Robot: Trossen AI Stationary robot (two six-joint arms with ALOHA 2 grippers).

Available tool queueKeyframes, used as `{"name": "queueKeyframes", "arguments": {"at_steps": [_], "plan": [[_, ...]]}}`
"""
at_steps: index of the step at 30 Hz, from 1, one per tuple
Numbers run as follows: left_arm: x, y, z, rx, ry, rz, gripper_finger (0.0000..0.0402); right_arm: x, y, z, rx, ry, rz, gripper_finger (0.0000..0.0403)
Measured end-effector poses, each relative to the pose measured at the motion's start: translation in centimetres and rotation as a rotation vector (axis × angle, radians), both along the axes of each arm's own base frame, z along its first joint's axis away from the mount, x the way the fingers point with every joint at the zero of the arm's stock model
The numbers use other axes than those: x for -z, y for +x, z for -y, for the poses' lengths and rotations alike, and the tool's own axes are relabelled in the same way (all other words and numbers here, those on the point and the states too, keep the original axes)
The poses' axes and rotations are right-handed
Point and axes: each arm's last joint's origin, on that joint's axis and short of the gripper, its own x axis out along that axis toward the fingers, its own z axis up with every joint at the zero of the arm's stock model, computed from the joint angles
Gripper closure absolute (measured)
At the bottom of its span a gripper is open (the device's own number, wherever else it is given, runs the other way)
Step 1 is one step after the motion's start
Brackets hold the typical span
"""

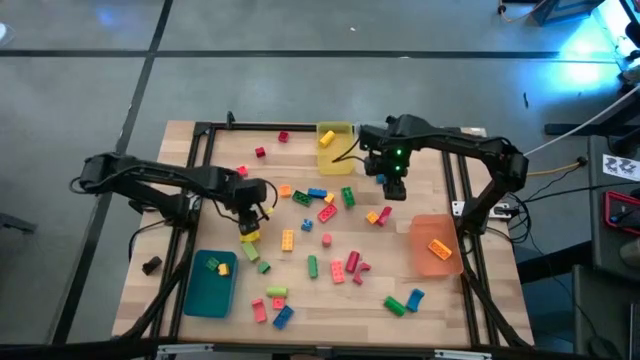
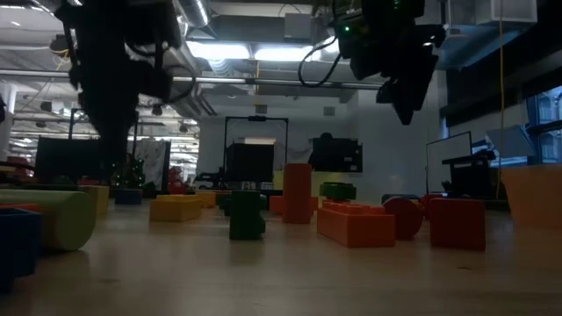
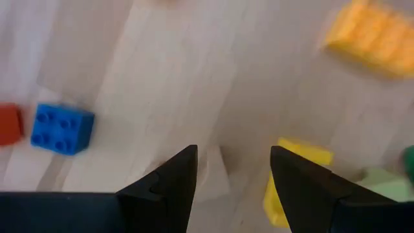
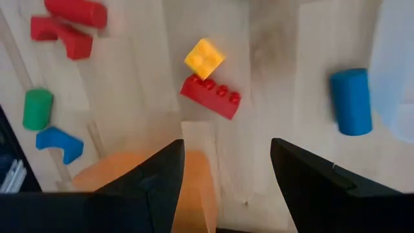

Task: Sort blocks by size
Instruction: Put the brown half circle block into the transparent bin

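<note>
Both my end effectors hang empty with fingers apart: left end effector [image 3: 233, 171] over a yellow block [image 3: 294, 175], right end effector [image 4: 226, 168] above the worktop [image 4: 272, 58].

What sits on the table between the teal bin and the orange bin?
Loose blocks: in the high view, a green block and red block lie between the teal bin and orange bin.

Light wood table [image 1: 300, 150] carries scattered blocks [image 1: 330, 255] in red, yellow, green, blue, orange and pink. Teal bin [image 1: 210, 297] sits at the near left, orange bin [image 1: 432, 228] at the right, yellow bin [image 1: 335, 163] at the far edge.
</note>
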Motion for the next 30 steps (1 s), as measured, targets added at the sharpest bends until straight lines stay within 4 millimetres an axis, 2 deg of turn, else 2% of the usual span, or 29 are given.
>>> {"name": "queueKeyframes", "arguments": {"at_steps": [10, 18, 23, 28, 30], "plan": [[2.8, 1.2, -0.1, -0.009, -0.011, -0.155, 0.0215, 0.0, 0.2, -0.2, -0.023, -0.006, 0.017, 0.0171], [4.4, 1.6, -0.1, 0.017, -0.014, -0.244, 0.0222, -0.1, 0.1, -0.2, -0.036, -0.004, 0.013, 0.0171], [4.7, 1.7, -0.1, 0.049, -0.012, -0.262, 0.028, -1.7, -1.3, -0.6, -0.047, -0.054, 0.036, 0.0171], [4.7, 1.8, -0.2, 0.049, -0.011, -0.251, 0.0361, -4.3, -2.9, -1.2, -0.043, -0.111, 0.176, 0.0171], [4.6, 1.8, -0.4, 0.022, -0.02, -0.246, 0.0365, -5.3, -3.5, -1.5, -0.034, -0.141, 0.26, 0.0171]]}}
